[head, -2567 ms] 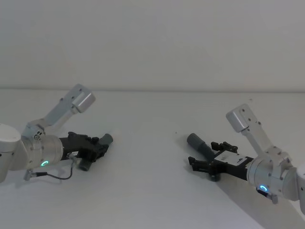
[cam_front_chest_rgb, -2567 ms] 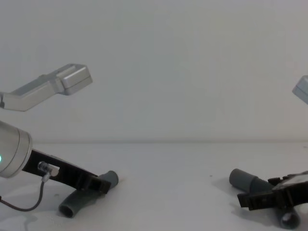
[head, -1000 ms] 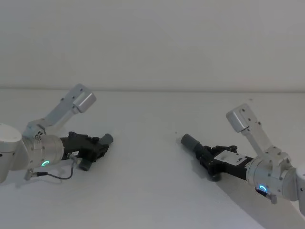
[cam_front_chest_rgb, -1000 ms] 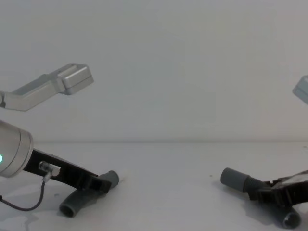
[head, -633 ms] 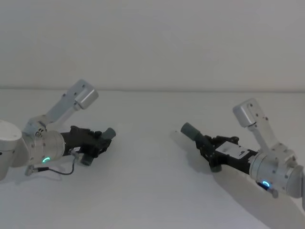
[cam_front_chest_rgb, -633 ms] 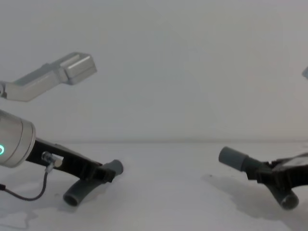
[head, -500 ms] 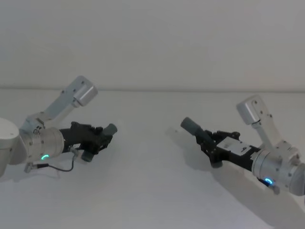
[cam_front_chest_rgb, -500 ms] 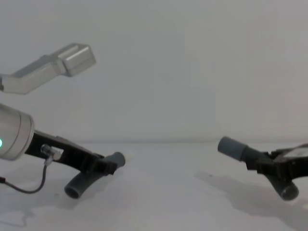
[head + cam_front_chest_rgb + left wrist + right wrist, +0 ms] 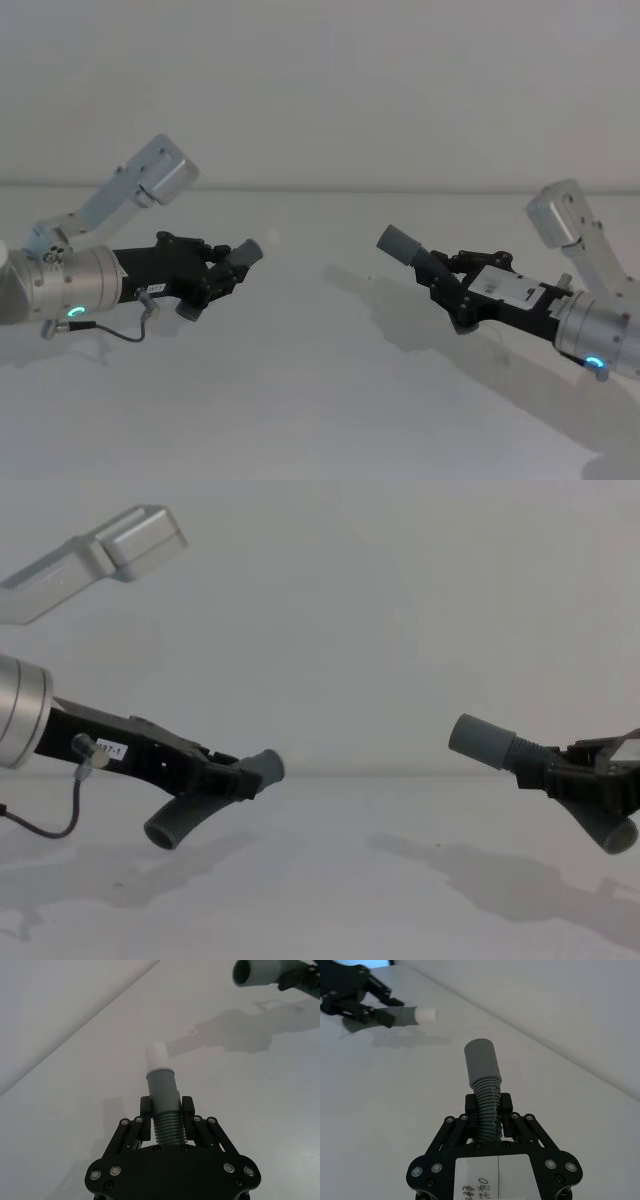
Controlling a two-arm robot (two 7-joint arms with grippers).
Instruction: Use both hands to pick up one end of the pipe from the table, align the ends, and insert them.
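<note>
Though both pieces hang clear above the table (image 9: 320, 410) in the head view, the left tool (image 9: 225, 272) is clamped on the left hose piece (image 9: 246, 253) and the right tool (image 9: 440, 283) on the right hose piece (image 9: 400, 243). Left wrist view: a white tip (image 9: 159, 1055) leads the grey cuff (image 9: 162, 1087). Right wrist view: the wider cuff (image 9: 481, 1062) looks stiff, but the dark ribs probably flex, so holding just behind each cuff suits. Chest view: the right piece's tail is half hidden by its tool
</note>
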